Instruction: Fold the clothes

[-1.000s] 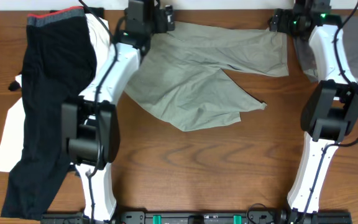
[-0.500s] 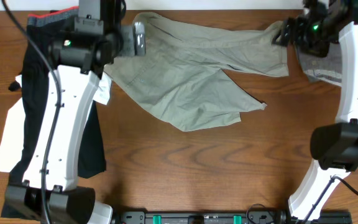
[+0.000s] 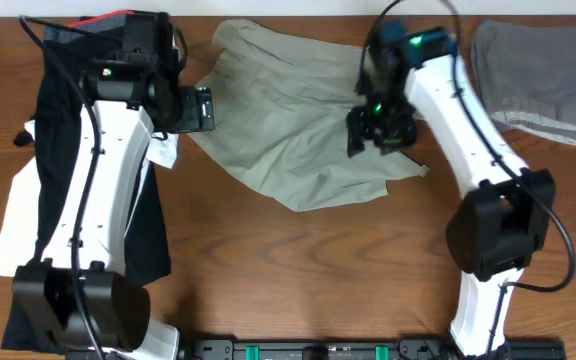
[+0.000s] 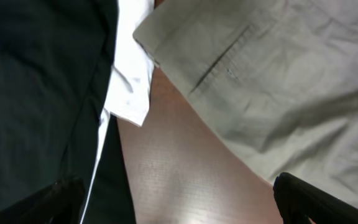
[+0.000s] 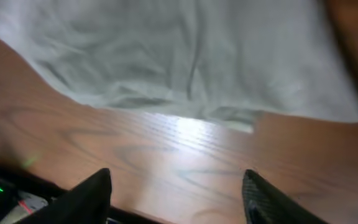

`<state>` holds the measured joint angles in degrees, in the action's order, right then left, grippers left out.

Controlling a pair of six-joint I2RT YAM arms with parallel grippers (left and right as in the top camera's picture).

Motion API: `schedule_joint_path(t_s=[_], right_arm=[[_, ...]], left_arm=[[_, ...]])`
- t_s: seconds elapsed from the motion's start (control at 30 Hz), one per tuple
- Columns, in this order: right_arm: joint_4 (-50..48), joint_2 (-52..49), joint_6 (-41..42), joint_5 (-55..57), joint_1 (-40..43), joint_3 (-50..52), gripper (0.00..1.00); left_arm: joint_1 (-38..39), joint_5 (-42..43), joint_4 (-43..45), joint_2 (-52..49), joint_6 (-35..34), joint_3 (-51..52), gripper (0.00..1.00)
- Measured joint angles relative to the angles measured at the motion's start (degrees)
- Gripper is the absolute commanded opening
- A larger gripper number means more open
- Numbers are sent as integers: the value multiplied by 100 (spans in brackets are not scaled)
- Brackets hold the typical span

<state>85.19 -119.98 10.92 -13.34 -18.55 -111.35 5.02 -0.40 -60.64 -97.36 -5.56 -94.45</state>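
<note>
The khaki-beige shorts [image 3: 288, 130] lie crumpled and spread at the back middle of the table. They also show in the left wrist view [image 4: 278, 81] and the right wrist view [image 5: 185, 56]. My left gripper [image 3: 200, 108] is open and empty at the shorts' left edge, above bare wood [image 4: 179, 186]. My right gripper [image 3: 376, 132] is open and empty, hovering over the shorts' right part near its lower hem, with bare table between its fingers [image 5: 176, 186].
A black garment [image 3: 78, 170] with a red-edged grey waistband lies on a white cloth [image 3: 13, 215] at the left. A grey folded garment [image 3: 538, 80] lies at the back right. The wooden table [image 3: 318, 280] shows in front of the shorts.
Both grippers moved away from the shorts' top corners. The left arm swung down to the shorts' left edge. The right arm moved left and forward over the shorts, which lie as before.
</note>
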Motion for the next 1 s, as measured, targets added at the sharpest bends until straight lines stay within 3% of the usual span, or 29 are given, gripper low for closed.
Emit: schedule_joint_path(t_s=[0.33,0.63,1.0], right_arm=[[-688,-2,839,446,-503,1635,54],[-1593,90,1285,730,-658,2597,55],[-3368,350,1523,1360,-656,3394,52]], left_arm=[[2,0,1174,-302,544,758,98],[2,7,2009,-960,992,850,98],[2,2,2188,-1460,1054,852,98]])
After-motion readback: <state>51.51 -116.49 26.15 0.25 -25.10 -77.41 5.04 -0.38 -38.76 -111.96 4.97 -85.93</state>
